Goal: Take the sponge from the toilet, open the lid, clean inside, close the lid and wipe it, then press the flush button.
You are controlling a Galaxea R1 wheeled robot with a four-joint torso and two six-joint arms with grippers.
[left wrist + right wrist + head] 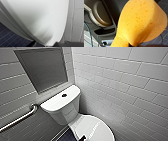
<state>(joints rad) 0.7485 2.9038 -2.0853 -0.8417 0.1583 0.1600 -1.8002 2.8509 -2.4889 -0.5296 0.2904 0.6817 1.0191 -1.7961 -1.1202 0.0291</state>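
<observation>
At the right wrist, the right gripper (132,45) is clamped on the sponge (141,22). It pinches the orange, pitted foam at its narrow waist, so that the wider lobe flares out in front of the camera. The sponge is off the toilet, held in the air above dark blue floor tiles (164,41), with the robot's own grey body (100,18) behind it. The left gripper (62,45) appears as a dark edge close to the lid (37,18); it is wide open, but it cannot be told whether it touches the lid. The lid, white and glossy, lies down flat over the bowl. Seen from the head, the toilet (67,109) stands in the corner of two white-tiled walls (125,84), its tank against the rear wall. The flush button (64,95), small, round and dark, sits at the centre of the tank top. A metal grab bar (20,118) runs along the rear wall beside the tank, and a dark framed panel (42,68) hangs above it.
</observation>
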